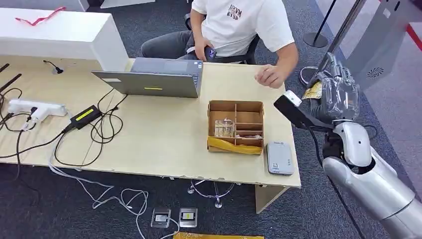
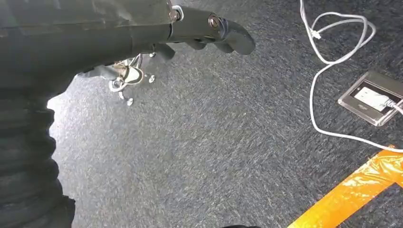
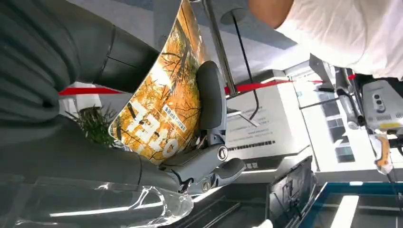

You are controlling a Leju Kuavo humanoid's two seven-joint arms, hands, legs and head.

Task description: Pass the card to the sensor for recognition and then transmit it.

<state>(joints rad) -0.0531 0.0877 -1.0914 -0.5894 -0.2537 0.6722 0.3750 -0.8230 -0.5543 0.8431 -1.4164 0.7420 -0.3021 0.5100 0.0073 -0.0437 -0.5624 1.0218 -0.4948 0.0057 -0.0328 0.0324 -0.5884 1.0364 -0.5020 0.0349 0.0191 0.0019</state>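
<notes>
Floor sockets (image 1: 174,217) and white cable (image 1: 107,196) lie on the carpet nearest the camera, below the counter (image 1: 164,144). On the counter's near right corner sits the grey card sensor (image 1: 279,158), and just behind it a cardboard compartment box (image 1: 236,127). Its left compartment holds a clear plastic item, the small right-hand ones hold flat bits too small to tell, and a yellow strip lies along its near edge.

Right of the counter, the right robot hand (image 1: 338,94) is raised with its fingers closed on the card (image 3: 161,114), an orange-yellow printed one, pinched between thumb (image 3: 211,97) and fingers. It is well apart from the sensor. I judge the next move is to lower the card flat over the sensor's top face, keeping clear of the box wall.

The left robot hand (image 2: 209,33) hangs over the carpet, fingers open, holding nothing.

Farther off are a laptop (image 1: 154,79) and a seated person (image 1: 239,25), one hand resting on the counter's far edge.
</notes>
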